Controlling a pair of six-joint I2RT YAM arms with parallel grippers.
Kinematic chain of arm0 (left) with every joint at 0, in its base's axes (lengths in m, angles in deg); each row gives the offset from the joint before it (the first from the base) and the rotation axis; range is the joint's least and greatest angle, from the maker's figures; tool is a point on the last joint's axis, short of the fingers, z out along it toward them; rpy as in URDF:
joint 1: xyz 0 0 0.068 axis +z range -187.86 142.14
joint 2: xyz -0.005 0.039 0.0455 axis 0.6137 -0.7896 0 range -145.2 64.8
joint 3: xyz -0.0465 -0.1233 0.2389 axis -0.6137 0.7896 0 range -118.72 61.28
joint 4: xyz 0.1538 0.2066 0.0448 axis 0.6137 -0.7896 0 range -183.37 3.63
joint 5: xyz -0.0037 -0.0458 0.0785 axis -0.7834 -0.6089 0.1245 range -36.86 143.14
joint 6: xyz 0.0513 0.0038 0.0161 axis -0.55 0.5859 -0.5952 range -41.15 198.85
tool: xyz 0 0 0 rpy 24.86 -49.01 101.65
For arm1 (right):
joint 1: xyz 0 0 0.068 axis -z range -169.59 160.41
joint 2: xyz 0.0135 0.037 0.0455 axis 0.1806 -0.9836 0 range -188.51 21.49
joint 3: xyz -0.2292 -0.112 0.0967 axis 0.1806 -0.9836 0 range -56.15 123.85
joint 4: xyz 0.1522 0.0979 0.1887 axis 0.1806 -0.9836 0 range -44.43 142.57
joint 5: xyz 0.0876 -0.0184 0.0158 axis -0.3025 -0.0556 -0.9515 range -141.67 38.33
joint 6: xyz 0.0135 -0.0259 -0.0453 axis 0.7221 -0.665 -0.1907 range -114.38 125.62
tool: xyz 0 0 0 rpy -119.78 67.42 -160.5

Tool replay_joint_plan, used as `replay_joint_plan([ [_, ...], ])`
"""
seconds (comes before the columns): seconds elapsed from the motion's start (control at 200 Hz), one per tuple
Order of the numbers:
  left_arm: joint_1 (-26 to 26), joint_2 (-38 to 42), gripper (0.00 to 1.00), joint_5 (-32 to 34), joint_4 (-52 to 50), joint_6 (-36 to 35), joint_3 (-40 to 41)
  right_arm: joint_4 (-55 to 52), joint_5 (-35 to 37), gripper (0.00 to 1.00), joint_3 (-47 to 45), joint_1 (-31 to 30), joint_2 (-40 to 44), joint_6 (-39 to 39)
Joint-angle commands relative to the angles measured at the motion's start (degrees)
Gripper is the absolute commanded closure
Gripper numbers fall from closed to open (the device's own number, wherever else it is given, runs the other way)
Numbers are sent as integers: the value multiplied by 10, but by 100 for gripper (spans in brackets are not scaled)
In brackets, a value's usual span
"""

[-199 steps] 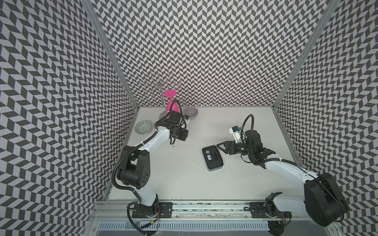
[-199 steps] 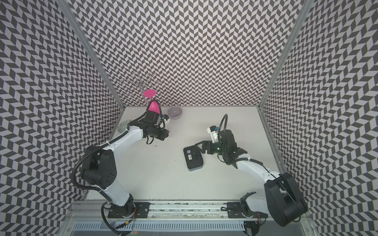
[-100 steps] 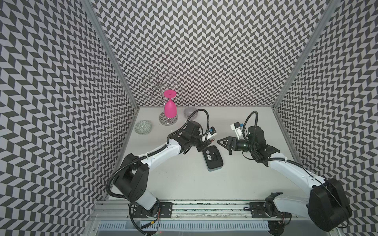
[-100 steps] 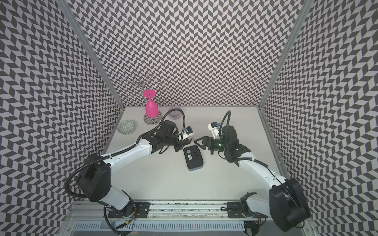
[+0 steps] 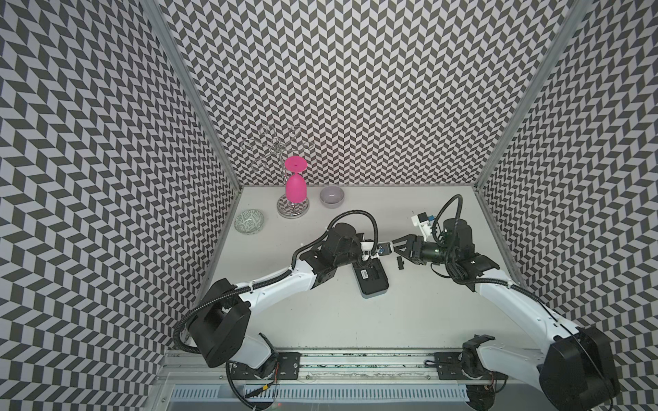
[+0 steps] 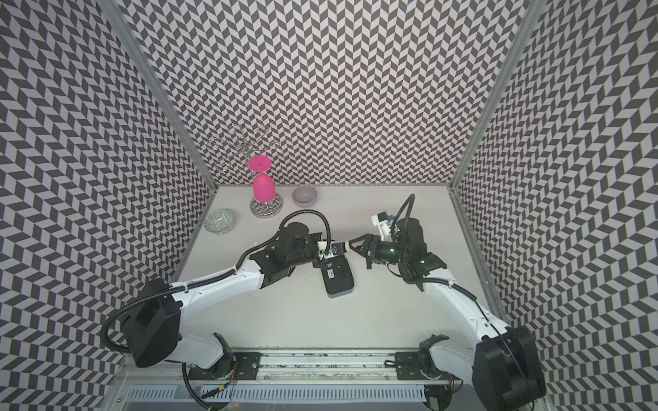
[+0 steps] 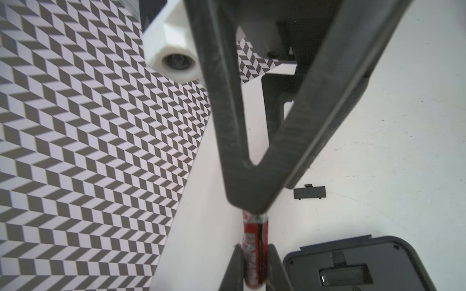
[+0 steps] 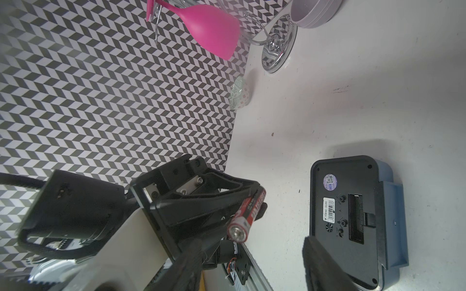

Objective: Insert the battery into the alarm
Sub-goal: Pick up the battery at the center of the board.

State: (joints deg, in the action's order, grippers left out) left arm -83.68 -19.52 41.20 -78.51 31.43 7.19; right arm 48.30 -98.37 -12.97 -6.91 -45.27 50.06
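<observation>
Looks like a handoff: left tool (image 7: 254,263) pinches the battery (image 8: 248,213) by the face-down alarm (image 8: 345,181), right tool (image 5: 395,247) spread at its free end. Next, right needs a square pinch.

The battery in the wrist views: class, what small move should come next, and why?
Probably the right hand should close on the free metallic end of the battery. The left hand is shut on its other half, the right hand's jaws stand open close to that end, and the alarm lies back up with its compartment open, so a handover seems likely.
</observation>
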Motion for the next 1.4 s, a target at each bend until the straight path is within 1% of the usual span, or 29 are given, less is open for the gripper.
replay_joint_plan([
  [0.0,-9,9,94,20,53,-55,13,18,-59,41,7,18,2,22],
  [0.105,-18,10,95,30,59,-85,16,12,-100,48,10,28,-9,31],
  [0.195,-21,10,95,28,62,-94,16,40,-118,54,-4,31,-6,55],
  [0.325,-32,6,95,46,56,-114,15,69,-144,56,-17,31,-5,80],
  [0.516,-50,3,96,57,39,-126,9,53,-159,60,-17,31,-15,78],
  [0.681,-55,10,96,65,40,-134,10,52,-160,70,-23,31,-17,81],
  [0.786,-55,13,96,70,39,-137,14,53,-158,72,-24,31,-16,83],
  [0.951,-61,19,96,80,39,-144,21,57,-156,73,-29,31,-19,89],
  [1.017,-61,20,96,81,38,-146,24,60,-156,68,-29,32,-21,93],
  [1.137,-64,20,96,85,34,-152,25,66,-154,66,-27,32,-24,101],
  [1.312,-66,21,96,83,31,-154,24,55,-150,66,-17,32,-36,93],
  [1.397,-66,23,95,77,29,-150,24,46,-148,71,-11,31,-40,86],
])
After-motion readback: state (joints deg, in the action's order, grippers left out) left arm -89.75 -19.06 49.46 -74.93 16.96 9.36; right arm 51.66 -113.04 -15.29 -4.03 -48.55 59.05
